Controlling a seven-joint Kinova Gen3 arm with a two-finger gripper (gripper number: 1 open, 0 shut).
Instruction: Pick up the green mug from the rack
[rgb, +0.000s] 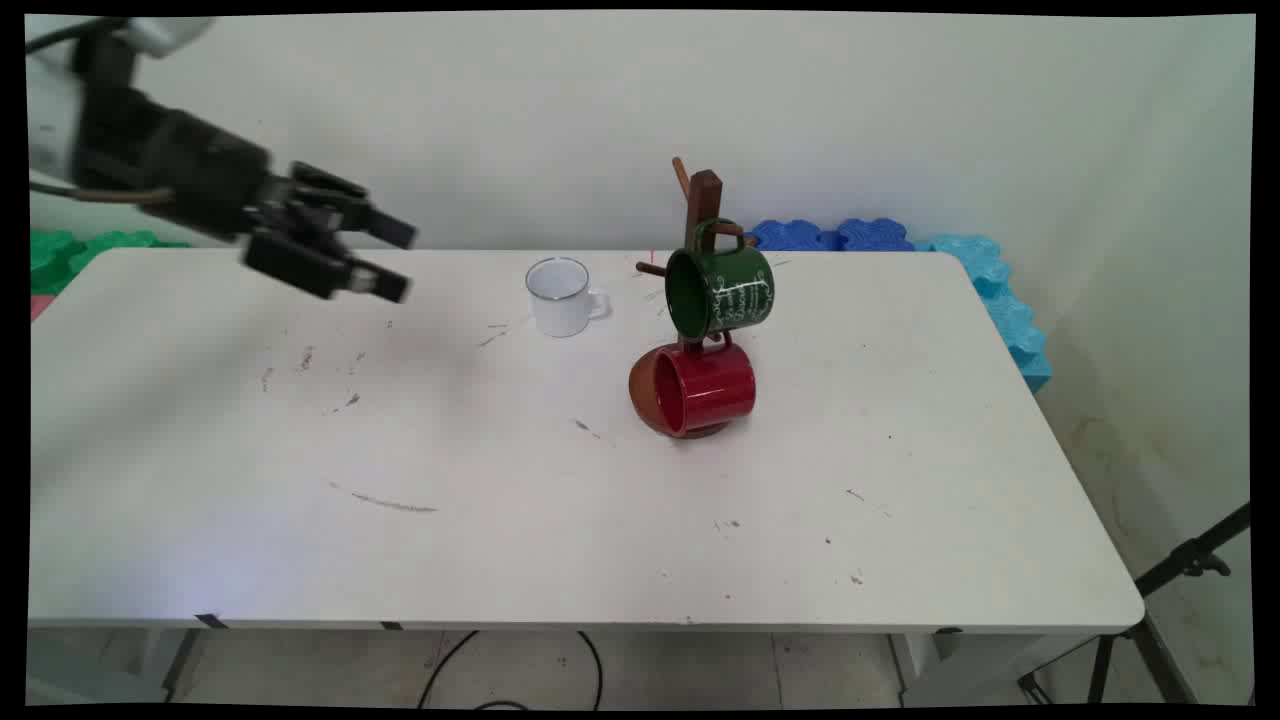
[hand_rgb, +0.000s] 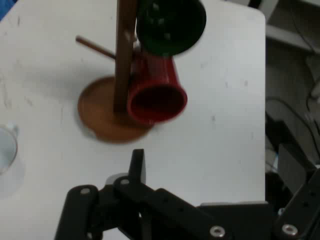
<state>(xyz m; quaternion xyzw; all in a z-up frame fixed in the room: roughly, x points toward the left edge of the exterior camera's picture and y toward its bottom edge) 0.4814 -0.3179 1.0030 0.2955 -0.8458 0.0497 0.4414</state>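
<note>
Above the table's left rear portion, the black two-finger gripper (rgb: 400, 260) hangs in the air, its two fingers spread apart with nothing between them — empty and clear of every object. It points across the white table (rgb: 560, 520) toward the picture's right.

Nearest to the gripper in the main view is a small white enamel mug (rgb: 562, 297), standing upright with its handle turned to the picture's right; it is well apart from the fingertips. Just beyond it stands a wooden mug tree (rgb: 703, 200), a dark upright post with slanting pegs on a round brown base. A green mug (rgb: 722, 290) hangs from an upper peg, its mouth turned toward the picture's left; white lettering runs across its side, but the words cannot be read. Below it a red mug (rgb: 700, 388) hangs on its side, mouth likewise to the left, low over the base.

From the hand camera, the post (hand_rgb: 124, 55), round base (hand_rgb: 102, 120), red mug (hand_rgb: 157, 95) and green mug (hand_rgb: 170, 22) lie ahead of the gripper — both fingers show, the white mug (hand_rgb: 7, 147) at the left edge.

Behind the table, green foam tiles (rgb: 70, 255) lie at left and blue foam tiles (rgb: 900, 240) at right.
</note>
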